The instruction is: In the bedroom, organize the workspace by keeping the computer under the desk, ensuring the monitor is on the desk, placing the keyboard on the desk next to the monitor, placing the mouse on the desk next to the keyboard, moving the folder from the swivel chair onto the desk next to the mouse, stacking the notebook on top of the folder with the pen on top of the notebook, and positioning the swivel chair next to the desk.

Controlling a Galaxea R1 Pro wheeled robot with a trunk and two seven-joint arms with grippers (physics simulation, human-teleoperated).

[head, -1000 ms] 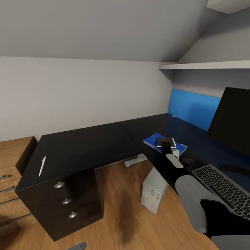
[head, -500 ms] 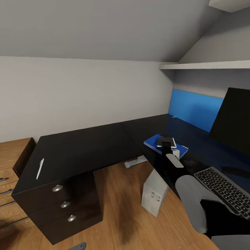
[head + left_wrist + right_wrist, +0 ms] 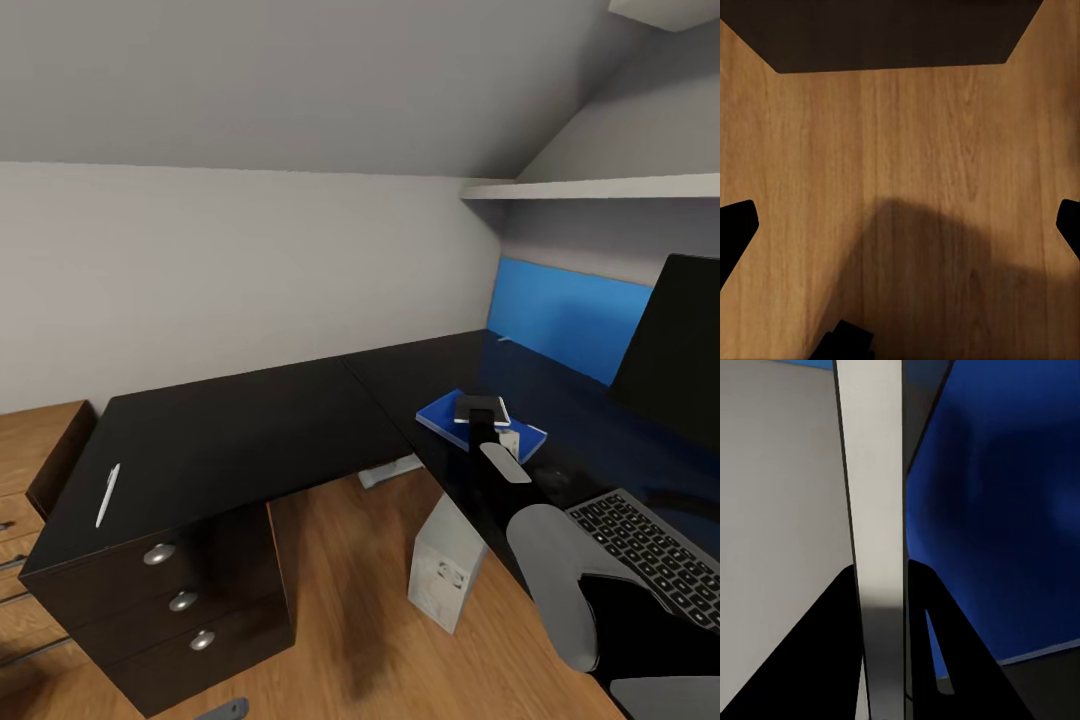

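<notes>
Since the earlier frame the camera has moved forward; the things themselves lie unmoved. The notebook (image 3: 482, 410) is clamped in the right pincer (image 3: 487, 422), just above or on the blue folder (image 3: 450, 414) on the bench (image 3: 250, 420), with keyboard (image 3: 655, 545) and monitor (image 3: 680, 350) beyond. The pen (image 3: 107, 494) lies well apart at the bench's far end, the computer (image 3: 445, 565) stands on the floor below, and the left pincer (image 3: 900, 225) hangs apart over the floor (image 3: 900, 150).

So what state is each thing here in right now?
Folder: flat on the desk.
Notebook: gripped edge-on by the right tool, above the folder.
Pen: lying by the desk's far end.
Computer: upright on the floor.
Left tool: open.
</notes>
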